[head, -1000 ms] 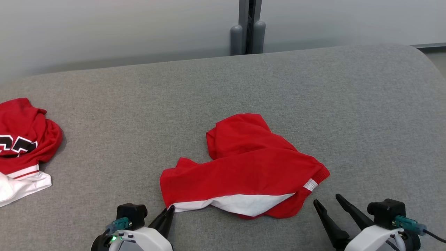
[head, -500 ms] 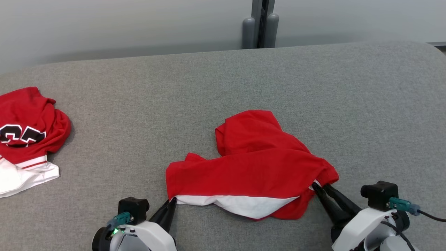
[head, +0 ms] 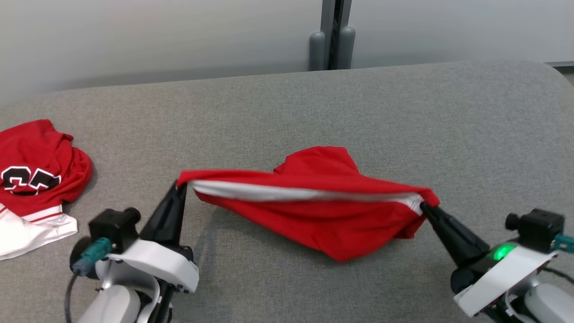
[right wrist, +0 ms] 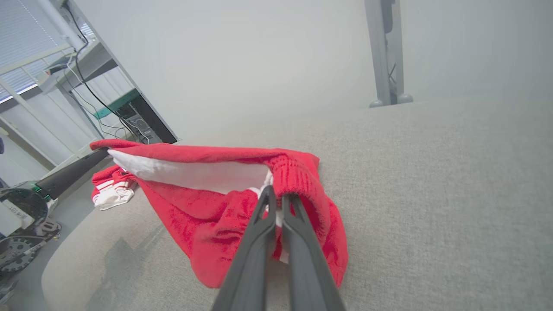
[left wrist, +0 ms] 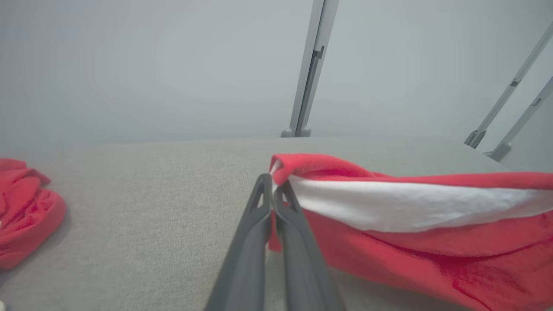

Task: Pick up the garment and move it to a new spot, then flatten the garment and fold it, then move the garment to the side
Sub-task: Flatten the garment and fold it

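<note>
Two grips, one span: a numbered jersey (head: 40,166) lies well left of the red garment (head: 323,215). My left gripper (head: 181,188) pinches the garment's left end, its long axis sagging across the grey cushion (head: 314,103) to my right gripper (head: 423,207), clamped on its right end.

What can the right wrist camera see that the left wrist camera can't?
Right wrist view, not the left: a desk, and the right gripper, jaws shut on the garment. Left wrist view, not the right: two slanted rails. Both: the left gripper pinching the garment's other corner, a second garment, the grey cushion, the post.
</note>
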Robot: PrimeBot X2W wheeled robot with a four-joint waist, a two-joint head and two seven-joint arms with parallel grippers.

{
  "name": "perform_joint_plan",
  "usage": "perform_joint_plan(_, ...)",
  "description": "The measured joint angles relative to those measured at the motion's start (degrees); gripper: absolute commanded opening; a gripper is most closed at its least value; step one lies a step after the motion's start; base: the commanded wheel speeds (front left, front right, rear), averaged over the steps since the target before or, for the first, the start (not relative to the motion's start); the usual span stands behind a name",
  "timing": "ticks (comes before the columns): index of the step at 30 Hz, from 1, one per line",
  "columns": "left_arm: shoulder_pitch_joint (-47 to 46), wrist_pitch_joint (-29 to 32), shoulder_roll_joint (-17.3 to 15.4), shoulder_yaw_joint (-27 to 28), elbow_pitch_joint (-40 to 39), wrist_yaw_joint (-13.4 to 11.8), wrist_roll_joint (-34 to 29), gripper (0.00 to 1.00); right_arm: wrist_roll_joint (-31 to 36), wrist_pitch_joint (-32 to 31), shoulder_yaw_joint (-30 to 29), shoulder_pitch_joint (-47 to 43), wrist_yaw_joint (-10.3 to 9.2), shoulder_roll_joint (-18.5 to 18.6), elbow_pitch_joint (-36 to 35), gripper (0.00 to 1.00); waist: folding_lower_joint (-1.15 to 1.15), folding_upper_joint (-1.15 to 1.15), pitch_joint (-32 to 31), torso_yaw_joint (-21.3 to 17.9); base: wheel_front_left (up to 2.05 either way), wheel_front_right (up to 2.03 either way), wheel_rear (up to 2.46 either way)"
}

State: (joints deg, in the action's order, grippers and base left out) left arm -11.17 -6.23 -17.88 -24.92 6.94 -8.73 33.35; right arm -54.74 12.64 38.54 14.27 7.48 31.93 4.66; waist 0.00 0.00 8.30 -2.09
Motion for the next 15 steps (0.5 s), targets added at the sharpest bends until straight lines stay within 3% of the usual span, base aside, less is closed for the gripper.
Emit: perform_joint_plan(15,-4.0,2.13,-5.92,5.43,-26.69,-5.52,-3.77,0.0,-5.35,-0.93,-7.2,4.02,0.0,8.92,-19.54,0.0,0.0,0.0,-3.93,-0.39,0.0,0.0,0.0)
